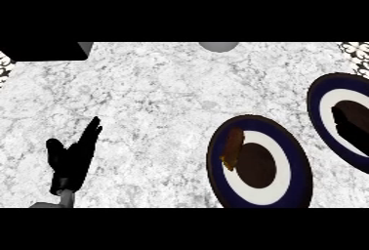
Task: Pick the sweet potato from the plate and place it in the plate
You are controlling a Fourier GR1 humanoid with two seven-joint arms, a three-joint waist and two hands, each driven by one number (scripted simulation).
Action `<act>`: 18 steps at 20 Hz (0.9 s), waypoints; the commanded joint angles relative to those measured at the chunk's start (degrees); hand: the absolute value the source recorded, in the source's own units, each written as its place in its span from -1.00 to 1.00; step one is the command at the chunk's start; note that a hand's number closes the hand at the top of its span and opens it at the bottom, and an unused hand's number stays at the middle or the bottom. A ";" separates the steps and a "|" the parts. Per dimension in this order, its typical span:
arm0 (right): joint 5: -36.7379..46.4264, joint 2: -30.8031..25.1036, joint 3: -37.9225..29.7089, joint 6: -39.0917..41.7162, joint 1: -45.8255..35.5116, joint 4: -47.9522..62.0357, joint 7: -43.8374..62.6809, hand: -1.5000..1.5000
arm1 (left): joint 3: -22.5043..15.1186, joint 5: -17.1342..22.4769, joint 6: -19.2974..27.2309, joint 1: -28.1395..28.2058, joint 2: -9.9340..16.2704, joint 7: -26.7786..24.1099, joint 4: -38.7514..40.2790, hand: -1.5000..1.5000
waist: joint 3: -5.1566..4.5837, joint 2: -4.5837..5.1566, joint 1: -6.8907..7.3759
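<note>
Sweet potato [232, 145] is lying on the near plate [288, 195], over on the left side of it, spanning the navy rim and the white ring, long axis running roughly away from the robot. It's off the dark centre, so it's sitting up toward the edge rather than cupped in the middle. Nothing is touching it.

Second plate [319, 114], same navy/white/dark pattern, is further right and partly cut off by the view's edge. A black shape lies over its centre and runs off to the right edge. Could be the right hand or its shadow; I can't tell, so no call on that hand.

Left hand [72, 158] is low left on the marble counter [158, 97], well apart from both plates. Fingers straight and pointing up and away, thumb splayed out to the left, holding nothing. Grey forearm comes in from the bottom edge under it. Reads as parked, not working.

My read: the pick hasn't happened yet. The potato is on the right half of the counter, so this looks like a right-hand job, with the left hand kept out of the way.
</note>
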 commanded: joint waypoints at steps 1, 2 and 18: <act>11.92 4.28 5.33 -8.20 5.98 -10.50 7.73 -1.00 | -0.78 2.03 -1.58 2.15 -1.52 2.35 -1.34 0.00 | 0.11 0.02 0.83; 15.22 4.71 7.64 -8.29 5.61 -12.45 9.87 -1.00 | -3.63 -0.59 0.91 2.68 -4.70 1.07 0.01 0.00 | 0.09 0.07 0.83; 26.56 -4.18 24.68 33.14 -2.39 -26.13 58.87 -1.00 | -1.78 -0.42 -2.08 0.84 -3.20 2.04 -0.06 0.00 | 0.01 0.31 2.48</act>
